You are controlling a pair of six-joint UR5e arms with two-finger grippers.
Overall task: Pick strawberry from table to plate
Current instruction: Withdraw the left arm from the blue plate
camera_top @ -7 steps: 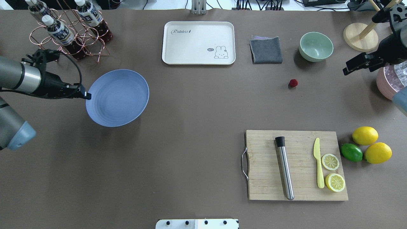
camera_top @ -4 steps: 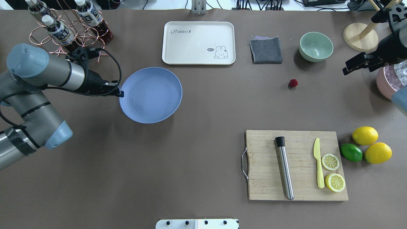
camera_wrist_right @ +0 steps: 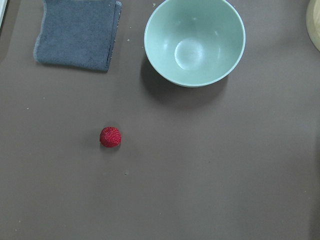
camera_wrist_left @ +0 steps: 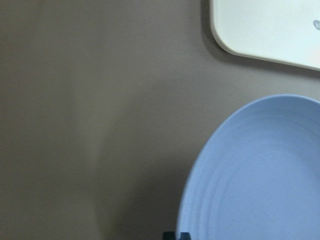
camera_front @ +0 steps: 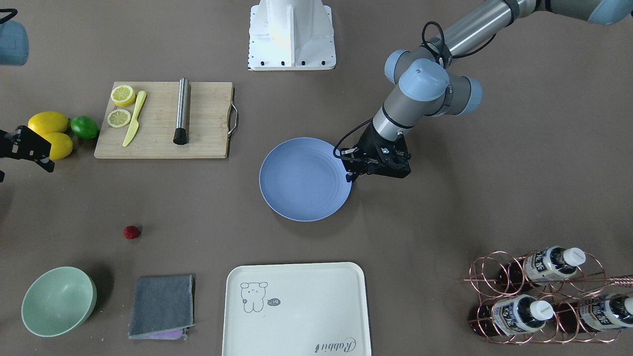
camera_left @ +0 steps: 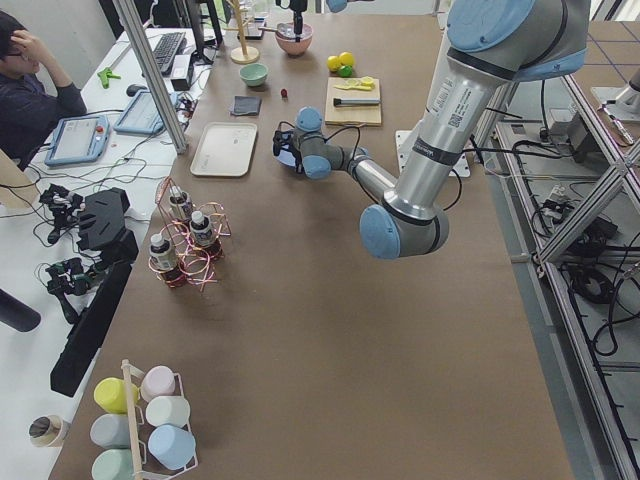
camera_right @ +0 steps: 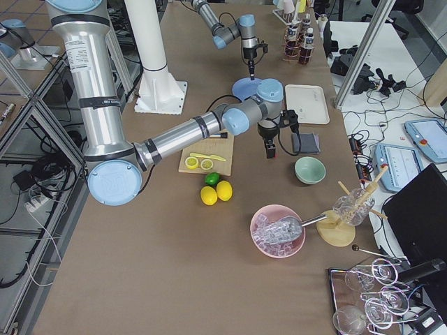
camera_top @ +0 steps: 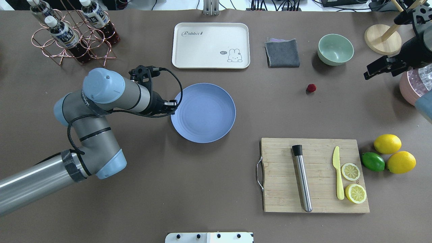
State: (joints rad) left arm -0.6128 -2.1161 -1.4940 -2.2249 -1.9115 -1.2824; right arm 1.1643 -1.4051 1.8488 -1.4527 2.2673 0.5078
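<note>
The blue plate (camera_top: pixel 203 113) lies near the middle of the table (camera_top: pixel 202 189). My left gripper (camera_top: pixel 172 105) is shut on the plate's left rim, and the wrist view shows its fingertips (camera_wrist_left: pixel 176 235) at the plate (camera_wrist_left: pixel 260 175) edge. The front view shows the same hold, with the gripper (camera_front: pixel 350 170) on the plate (camera_front: pixel 304 179). The strawberry (camera_top: pixel 311 88) (camera_front: pixel 131 232) (camera_wrist_right: pixel 110 137), small and dark red, sits alone on the table in front of the mint bowl. My right gripper (camera_top: pixel 373 71) hovers to the strawberry's right, apart from it and apparently open, with no fingers showing in its wrist view.
At the back are a cream tray (camera_top: pixel 211 45), a grey cloth (camera_top: pixel 282 53) and a mint bowl (camera_top: pixel 335 49). A cutting board (camera_top: pixel 283 189) with a metal muddler, knife and lemon slices lies front right, lemons and a lime (camera_top: pixel 373 161) beside it. A bottle rack (camera_top: pixel 72 32) stands back left.
My left arm has carried the plate rightward from the table's left side to its middle, and the plate now sits level. The right arm and strawberry have not moved.
</note>
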